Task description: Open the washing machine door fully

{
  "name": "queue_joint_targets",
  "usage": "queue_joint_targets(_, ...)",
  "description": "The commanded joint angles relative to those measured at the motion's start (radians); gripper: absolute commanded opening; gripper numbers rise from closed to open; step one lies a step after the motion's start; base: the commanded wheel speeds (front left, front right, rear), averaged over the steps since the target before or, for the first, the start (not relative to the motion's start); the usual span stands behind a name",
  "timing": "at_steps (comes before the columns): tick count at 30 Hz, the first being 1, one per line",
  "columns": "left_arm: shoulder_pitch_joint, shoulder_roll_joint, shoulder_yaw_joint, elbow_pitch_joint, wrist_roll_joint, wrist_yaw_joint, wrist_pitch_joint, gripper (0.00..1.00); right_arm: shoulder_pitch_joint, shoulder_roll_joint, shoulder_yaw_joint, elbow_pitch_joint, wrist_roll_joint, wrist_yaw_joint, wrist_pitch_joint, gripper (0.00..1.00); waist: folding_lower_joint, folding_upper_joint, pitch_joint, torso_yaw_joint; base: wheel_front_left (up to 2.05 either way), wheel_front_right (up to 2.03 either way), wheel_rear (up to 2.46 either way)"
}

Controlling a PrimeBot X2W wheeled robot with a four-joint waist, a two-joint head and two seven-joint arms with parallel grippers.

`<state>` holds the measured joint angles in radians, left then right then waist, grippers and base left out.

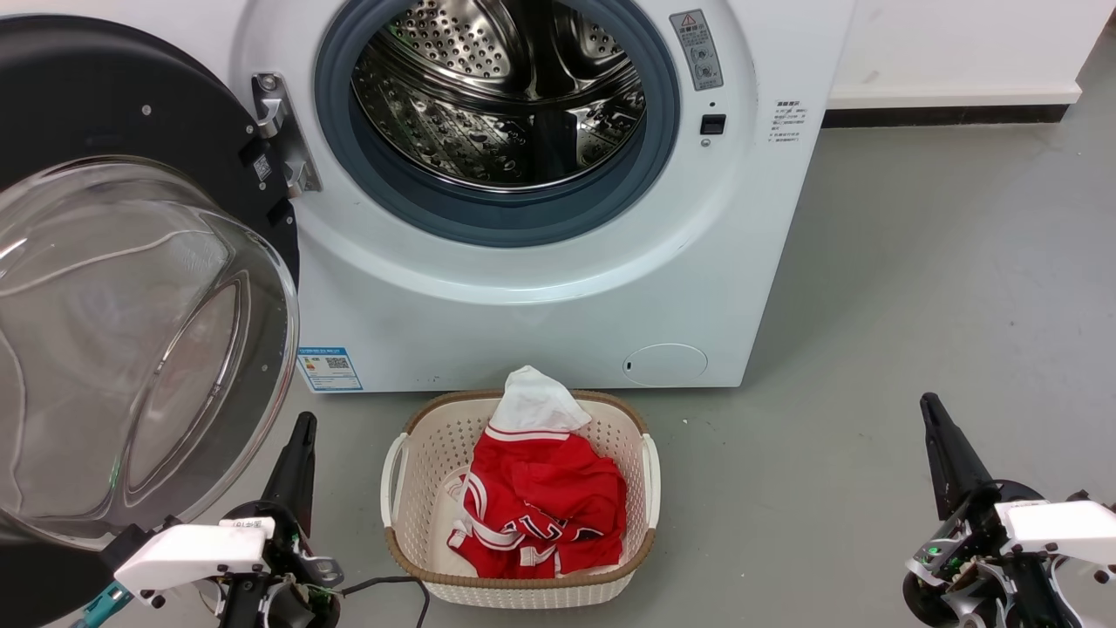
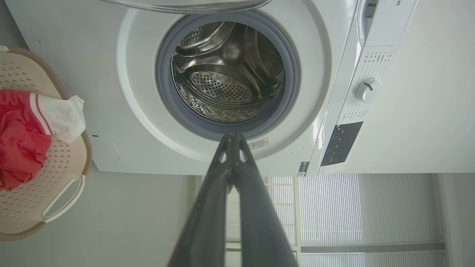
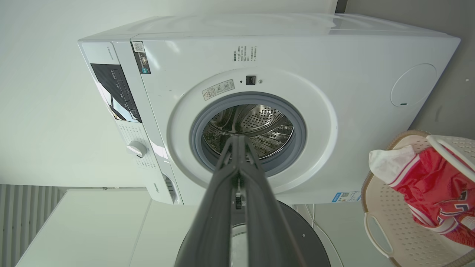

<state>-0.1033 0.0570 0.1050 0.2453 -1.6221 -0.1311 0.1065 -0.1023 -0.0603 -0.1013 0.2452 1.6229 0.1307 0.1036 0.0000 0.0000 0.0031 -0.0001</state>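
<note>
While the washing machine door hangs swung out to the left of the drum opening on its hinge, the left hand sits low, just beside the lower right rim of the glass bowl. Head view can't confirm contact. In the left wrist view the bowl's edge runs along the top, clear of the left hand, which points at the drum. Left fingers pressed together, holding nothing.

Right hand is well apart from the door, lower right over the floor. Fingers also pressed together, holding nothing. In the right wrist view the right hand points at the drum opening, with the door's dark disc showing below it.

Door inner face and bowl turned outward, toward the head camera. Drum and grey seal fully exposed.

Around:
- basket on the floor right in front of the washing machine, between the two hands, just right of the door's lower edge
- red-and-white garment heaped in it, white part draped toward the rim nearest the machine
- dark cable from the left wrist running along the basket's near left corner
</note>
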Motion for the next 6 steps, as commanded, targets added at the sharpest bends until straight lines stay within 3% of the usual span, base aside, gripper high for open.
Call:
queue_joint_targets(1, -0.008, -0.001, 0.003, 0.000, 0.003, -0.003, 0.003, 0.00, -0.011, 0.002, -0.001, 0.001, 0.000, 0.000, 0.003, 0.00, 0.0000, 0.0000, 0.000, 0.000, 0.00, 0.00, 0.00)
queue_joint_targets(6, -0.008, -0.001, 0.004, 0.000, 0.003, -0.003, 0.004, 0.00, -0.011, 0.003, -0.002, 0.001, -0.002, 0.000, 0.002, 0.00, 0.0000, 0.0000, 0.000, 0.000, 0.00, 0.00, 0.00)
